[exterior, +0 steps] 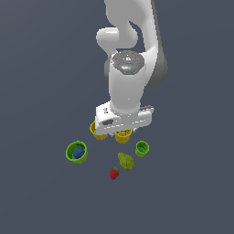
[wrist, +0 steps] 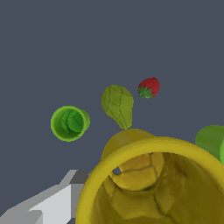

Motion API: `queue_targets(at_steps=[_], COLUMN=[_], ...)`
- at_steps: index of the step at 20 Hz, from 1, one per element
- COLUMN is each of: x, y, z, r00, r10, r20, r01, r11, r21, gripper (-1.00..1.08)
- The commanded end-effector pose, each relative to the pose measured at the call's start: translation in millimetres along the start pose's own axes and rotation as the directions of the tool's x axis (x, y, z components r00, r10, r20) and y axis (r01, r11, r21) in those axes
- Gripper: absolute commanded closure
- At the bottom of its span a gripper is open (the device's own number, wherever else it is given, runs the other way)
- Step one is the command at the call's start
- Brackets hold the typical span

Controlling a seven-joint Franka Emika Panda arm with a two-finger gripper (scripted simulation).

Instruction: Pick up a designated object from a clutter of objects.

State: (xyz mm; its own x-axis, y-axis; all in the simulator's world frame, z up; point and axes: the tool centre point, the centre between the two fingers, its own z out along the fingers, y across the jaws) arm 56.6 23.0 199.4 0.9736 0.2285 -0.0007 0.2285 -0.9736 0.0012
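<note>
The pincer (exterior: 122, 127) hangs low over the toys at the exterior view's centre, its fingertips masked by the white hand, so whether it is spread or pinching cannot be told. The small orange-yellow cup (exterior: 123, 135) sits directly beneath it, apparently lined up for the grab, with the paler yellow cup (exterior: 97, 130) just to its left. The small green cup (exterior: 142, 148), pear (exterior: 126, 161), strawberry (exterior: 114, 173) and big green cup (exterior: 76, 152) lie below. Up close, a yellow rim (wrist: 153, 144) swamps the wrist view; which cup it belongs to is unclear.
</note>
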Motion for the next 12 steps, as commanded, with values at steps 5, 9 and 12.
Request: queue_targets(at_steps=[5,9,12], x=[19.8,32.2,41.0], y=[-29.9,-47.4,-59.2], z=[-68.0,-107.5,-134.5], r00=[1.0,1.0,1.0], r10=[0.0,0.0,0.0], r20=[-0.001,-0.001,-0.001], r01=[0.0,0.0,0.0], r11=[1.0,1.0,1.0], r21=[0.0,0.0,0.0], gripper=[1.08,1.08,1.08])
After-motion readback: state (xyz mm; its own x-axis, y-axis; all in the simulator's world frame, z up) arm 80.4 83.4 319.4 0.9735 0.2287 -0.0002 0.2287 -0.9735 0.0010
